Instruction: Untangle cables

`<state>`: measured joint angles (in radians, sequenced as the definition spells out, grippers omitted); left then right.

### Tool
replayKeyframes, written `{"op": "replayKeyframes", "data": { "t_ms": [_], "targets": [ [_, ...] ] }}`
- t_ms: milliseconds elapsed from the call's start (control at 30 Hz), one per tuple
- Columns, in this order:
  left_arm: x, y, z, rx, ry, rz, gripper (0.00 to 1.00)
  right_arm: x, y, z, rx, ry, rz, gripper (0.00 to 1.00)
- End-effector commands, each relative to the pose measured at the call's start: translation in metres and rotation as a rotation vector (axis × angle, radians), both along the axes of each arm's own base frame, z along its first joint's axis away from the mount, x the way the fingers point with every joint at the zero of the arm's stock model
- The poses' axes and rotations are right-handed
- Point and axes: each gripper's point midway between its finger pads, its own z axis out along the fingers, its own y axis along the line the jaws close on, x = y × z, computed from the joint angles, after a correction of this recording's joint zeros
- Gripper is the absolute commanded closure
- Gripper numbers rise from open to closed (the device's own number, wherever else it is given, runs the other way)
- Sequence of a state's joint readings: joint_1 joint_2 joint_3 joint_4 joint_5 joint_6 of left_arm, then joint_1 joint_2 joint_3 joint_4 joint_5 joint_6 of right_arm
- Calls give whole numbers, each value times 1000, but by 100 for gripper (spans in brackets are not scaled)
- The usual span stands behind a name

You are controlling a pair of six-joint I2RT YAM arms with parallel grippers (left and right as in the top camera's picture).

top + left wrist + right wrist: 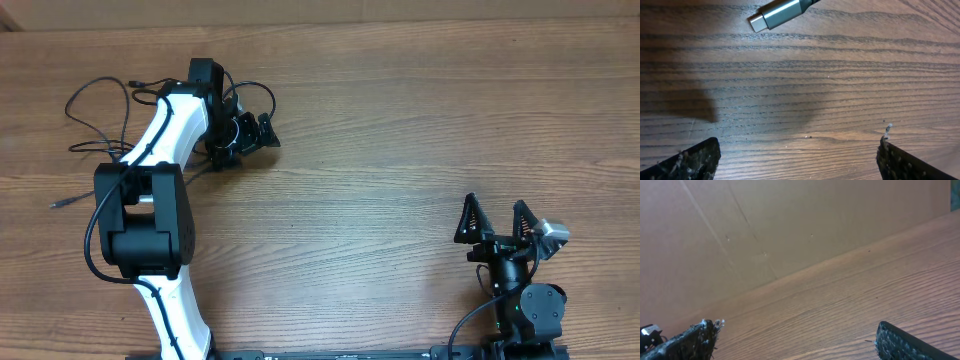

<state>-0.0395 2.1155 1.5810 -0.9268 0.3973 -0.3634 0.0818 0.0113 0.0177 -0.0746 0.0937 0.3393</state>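
Note:
The cables (97, 84) lie as thin black loops at the table's upper left, partly under my white left arm. One loose strand ends in a small plug (56, 204) further down the left side. Another loop (262, 92) curls just above my left gripper (248, 138). That gripper is open and low over the wood. In the left wrist view a silver plug (777, 14) lies ahead of the left gripper (797, 161), with nothing between its fingers. My right gripper (495, 220) stands open at the lower right, far from the cables, and is empty in its wrist view (799, 342).
The wooden table (400, 130) spreads between the two arms. A brown cardboard wall (765, 225) rises behind the table's far edge. The left arm's own thick black wire (92, 240) hangs beside its elbow.

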Motion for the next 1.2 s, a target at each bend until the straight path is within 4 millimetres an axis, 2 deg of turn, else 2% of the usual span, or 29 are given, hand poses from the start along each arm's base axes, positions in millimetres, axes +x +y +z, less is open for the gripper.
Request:
{"op": "replayKeyframes", "data": {
  "t_ms": [0, 667, 833, 1000, 1100, 1167],
  "targets": [
    [2, -2, -1, -11, 3, 1, 0, 0, 0, -2, -4, -2, -1, 0],
    [1, -2, -6, -10, 13, 2, 0, 0, 0, -2, -4, -2, -1, 0],
    [2, 6, -7, 61, 3, 1, 0, 0, 0, -2, -4, -2, -1, 0],
    [5, 5, 9, 121, -49, -17, 0, 0, 0, -2, -4, -2, -1, 0],
    [6, -1, 31, 120, -103, -27, 0, 0, 0, -2, -4, -2, -1, 0],
    [8, -3, 53, 115, -156, -27, 0, 0, 0, -2, -4, -2, -1, 0]
  ]
}}
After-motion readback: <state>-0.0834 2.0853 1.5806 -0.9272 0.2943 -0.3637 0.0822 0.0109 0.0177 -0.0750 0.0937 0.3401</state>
